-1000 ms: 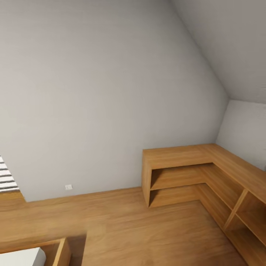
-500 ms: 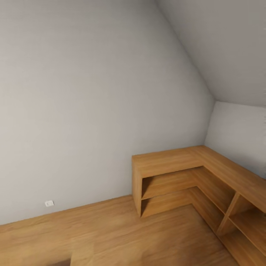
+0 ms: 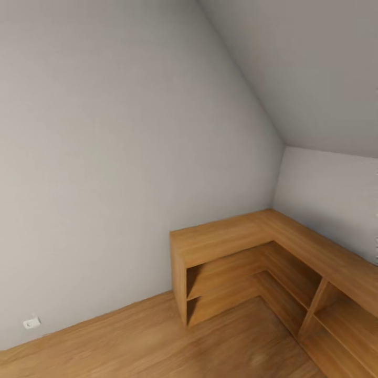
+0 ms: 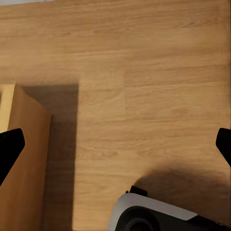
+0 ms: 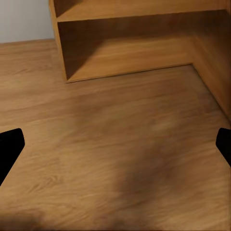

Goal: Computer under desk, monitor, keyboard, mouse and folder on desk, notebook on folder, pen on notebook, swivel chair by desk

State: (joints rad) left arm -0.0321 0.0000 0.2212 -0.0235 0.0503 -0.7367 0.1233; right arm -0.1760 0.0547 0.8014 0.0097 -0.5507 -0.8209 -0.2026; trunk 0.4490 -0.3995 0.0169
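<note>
1. I'm in transit, with none of the task's things in sight, so I can't place them.
2. Both sets of jaws hang spread wide and empty above the wooden floor (image 5: 120,144).
3. The corner shelf unit (image 3: 220,241) has slid leftward across my head view; the camera turned.

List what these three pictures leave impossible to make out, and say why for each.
- Wooden corner shelf: head view, its far run cut off by the picture's edge.
- Wall socket: head view, too small to read.
- Both grippers' fingers: wrist views, tips alone visible at the edges.
- Grey rounded part: left wrist view, cut off.
</note>
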